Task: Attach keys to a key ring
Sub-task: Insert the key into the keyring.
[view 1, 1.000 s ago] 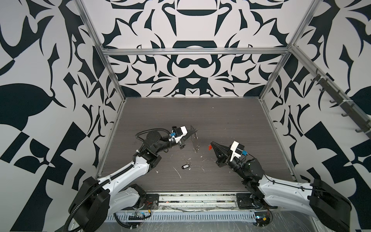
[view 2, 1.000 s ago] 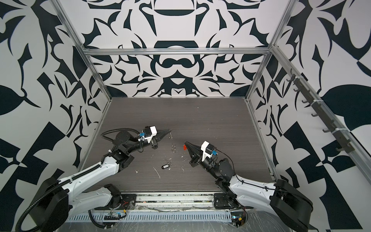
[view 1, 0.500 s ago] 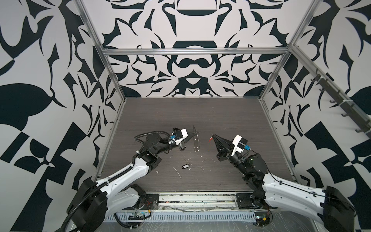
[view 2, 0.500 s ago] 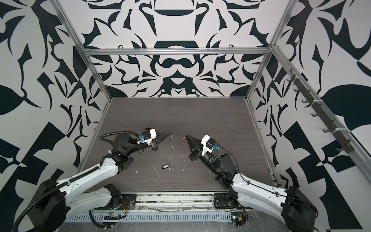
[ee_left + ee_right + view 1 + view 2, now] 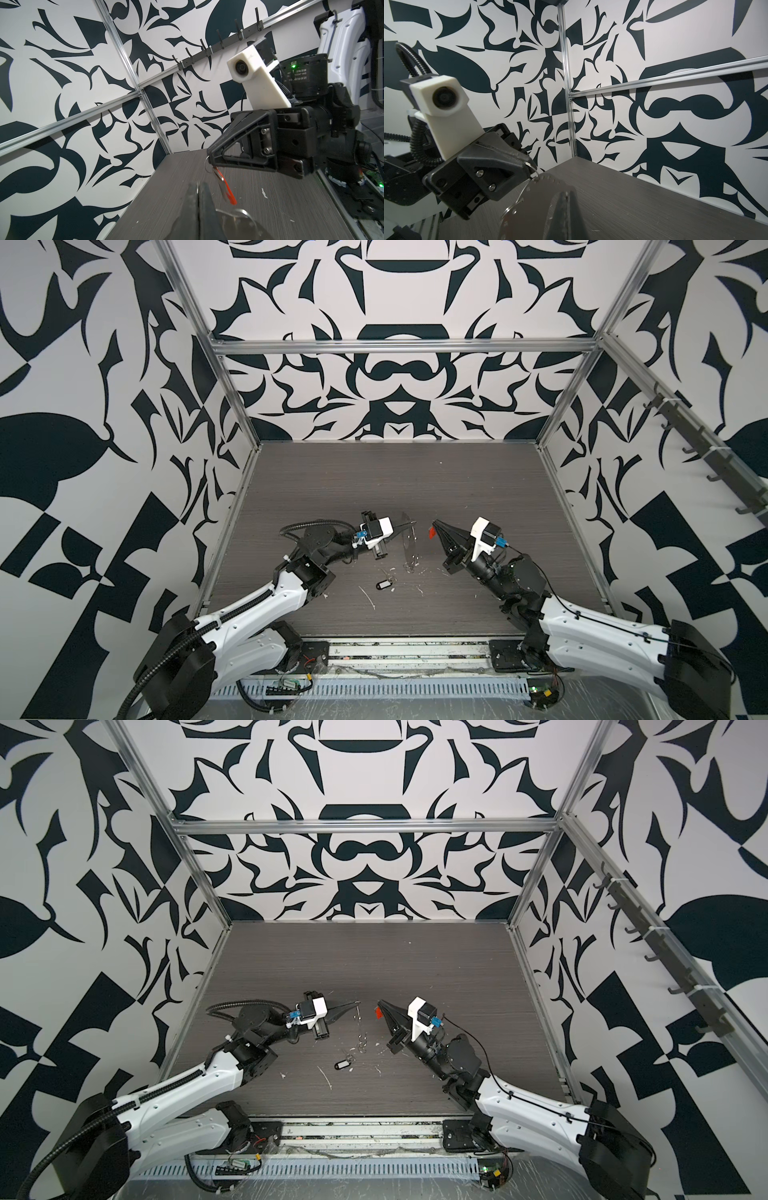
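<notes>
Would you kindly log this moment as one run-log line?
left pincer: shut on key ring | right pincer: shut on red-tag keys | black-tag keys: on table

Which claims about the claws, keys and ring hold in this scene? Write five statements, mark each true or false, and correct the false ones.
1. The left claw grips the ring. True.
2. The right claw is empty. False: it holds the red-tag keys.
3. The black-tag keys lie on the table. True.
4. The two claws touch each other. False: a gap separates their tips.
5. The ring lies flat on the table. False: it hangs from the left claw.
</notes>
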Available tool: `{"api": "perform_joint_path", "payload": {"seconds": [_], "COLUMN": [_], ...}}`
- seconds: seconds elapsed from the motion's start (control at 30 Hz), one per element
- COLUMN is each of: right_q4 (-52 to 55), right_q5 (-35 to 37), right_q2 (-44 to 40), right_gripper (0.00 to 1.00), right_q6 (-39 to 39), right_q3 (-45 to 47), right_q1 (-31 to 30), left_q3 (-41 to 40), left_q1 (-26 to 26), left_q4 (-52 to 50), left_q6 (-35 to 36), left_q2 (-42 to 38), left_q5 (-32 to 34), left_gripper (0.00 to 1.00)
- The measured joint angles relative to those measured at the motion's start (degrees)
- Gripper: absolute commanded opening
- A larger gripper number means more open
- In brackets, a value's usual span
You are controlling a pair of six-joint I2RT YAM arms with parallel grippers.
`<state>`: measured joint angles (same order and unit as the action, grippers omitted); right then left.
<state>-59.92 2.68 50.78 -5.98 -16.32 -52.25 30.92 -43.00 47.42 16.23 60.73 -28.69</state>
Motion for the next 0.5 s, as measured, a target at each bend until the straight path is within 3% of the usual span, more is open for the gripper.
{"api": "perform_joint_path", "payload": {"seconds": [0.5], "right_q4": [-0.81], "right_q5": [1.79], "right_q2": [-4.98], "right_gripper": [0.00], "right_q6": [-0.15], "right_q3": [4.35], "right_q1": [0.02], "left_q3": [0.02], "left_q1": [-6.56], "left_q4": [-6.03], "left_q6": [9.57], "left_q2": [0.02], "left_q5": [5.75], "left_gripper": [0.00]}}
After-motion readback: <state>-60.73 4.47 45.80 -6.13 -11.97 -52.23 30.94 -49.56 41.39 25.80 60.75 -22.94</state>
